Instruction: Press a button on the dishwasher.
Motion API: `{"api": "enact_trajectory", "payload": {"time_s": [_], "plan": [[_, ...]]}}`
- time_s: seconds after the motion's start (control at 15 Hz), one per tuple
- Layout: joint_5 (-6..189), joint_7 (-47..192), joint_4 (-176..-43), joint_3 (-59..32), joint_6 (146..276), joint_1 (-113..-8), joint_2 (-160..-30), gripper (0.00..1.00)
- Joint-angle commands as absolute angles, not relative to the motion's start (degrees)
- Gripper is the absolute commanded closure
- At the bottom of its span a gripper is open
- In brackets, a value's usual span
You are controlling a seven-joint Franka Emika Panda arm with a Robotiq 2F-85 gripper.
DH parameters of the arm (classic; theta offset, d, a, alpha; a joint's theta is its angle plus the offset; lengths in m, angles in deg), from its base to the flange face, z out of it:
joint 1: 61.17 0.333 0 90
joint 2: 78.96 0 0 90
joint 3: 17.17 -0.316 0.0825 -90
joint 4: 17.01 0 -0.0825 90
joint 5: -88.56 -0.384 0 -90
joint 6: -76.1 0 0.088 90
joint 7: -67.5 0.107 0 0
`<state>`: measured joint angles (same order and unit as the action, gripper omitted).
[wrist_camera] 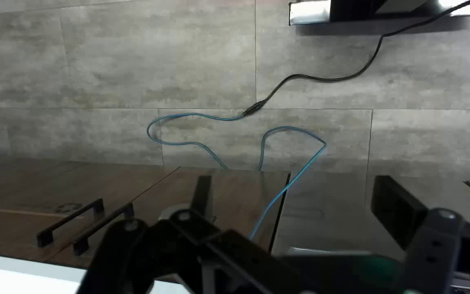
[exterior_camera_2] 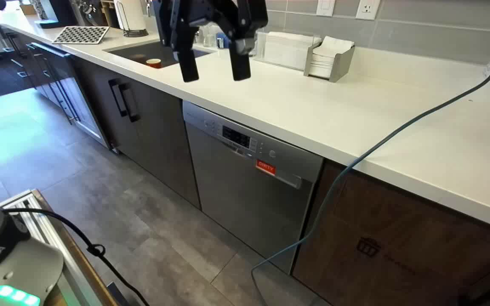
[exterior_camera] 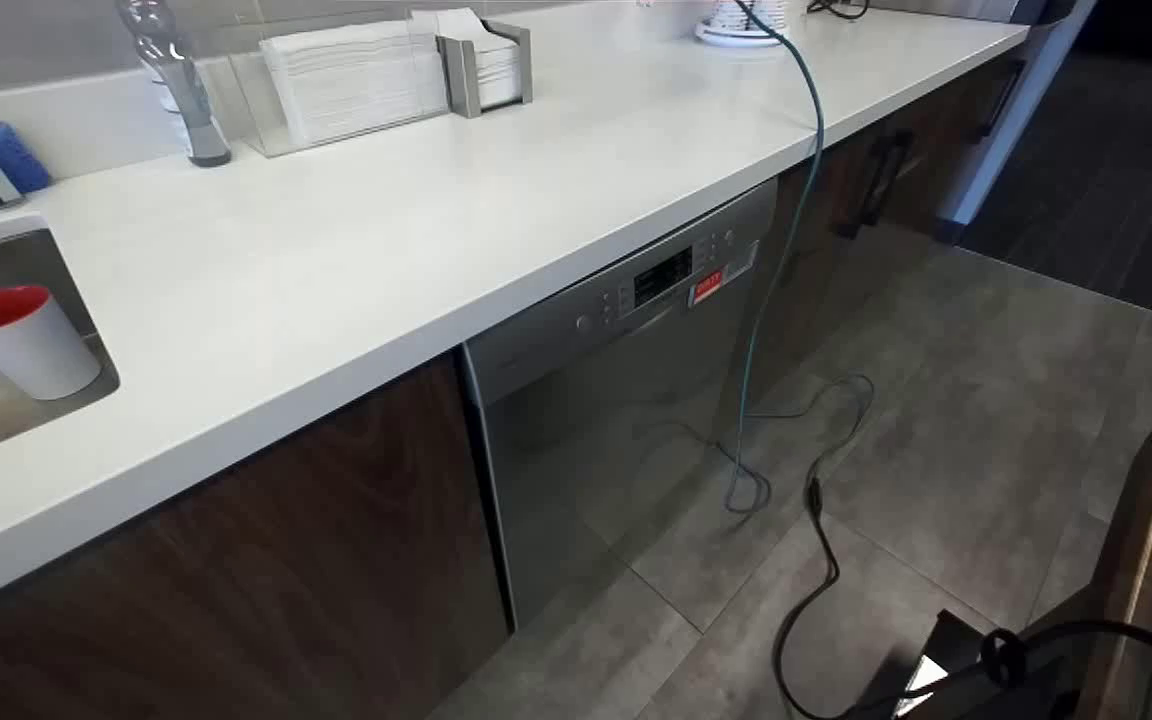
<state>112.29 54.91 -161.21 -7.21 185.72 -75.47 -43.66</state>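
Observation:
The dishwasher [exterior_camera: 586, 460] has a brushed grey steel front below the white countertop; it also shows in an exterior view [exterior_camera_2: 245, 191] and partly in the wrist view [wrist_camera: 329, 212]. Its dark display [exterior_camera_2: 236, 136] sits mid-panel with small buttons [exterior_camera_2: 253, 144] beside it. A red DIRTY label [exterior_camera_2: 266, 166] is below the panel. My gripper [exterior_camera_2: 215, 75] is open and empty, fingers pointing down, and appears above the dishwasher's level in that view. In the wrist view the fingers [wrist_camera: 298, 200] are wide apart. The control panel is mostly hidden behind the gripper there.
A blue cable [exterior_camera_2: 334, 187] hangs over the counter edge beside the dishwasher. A napkin holder [exterior_camera_2: 330, 59] stands on the white countertop [exterior_camera: 556, 200]. A cup [exterior_camera: 26, 340] is in the sink. Dark wooden cabinets [exterior_camera: 316, 560] flank the dishwasher. A black cable [exterior_camera: 796, 620] lies on the floor.

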Motion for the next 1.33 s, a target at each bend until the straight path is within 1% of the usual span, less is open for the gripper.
{"api": "enact_trajectory", "payload": {"time_s": [0.0, 0.6, 1.0, 1.27], "plan": [[112.7, 55.3, -161.1, -6.5, 185.4, -74.6, -43.6, 0.0], [113.2, 54.4, -161.4, -6.7, 185.4, -74.1, -44.8, 0.0], [111.9, 43.3, -167.1, -6.2, 193.3, -67.0, -48.7, 0.0], [113.6, 37.0, -169.8, -6.4, 202.3, -63.9, -52.2, 0.0]]}}
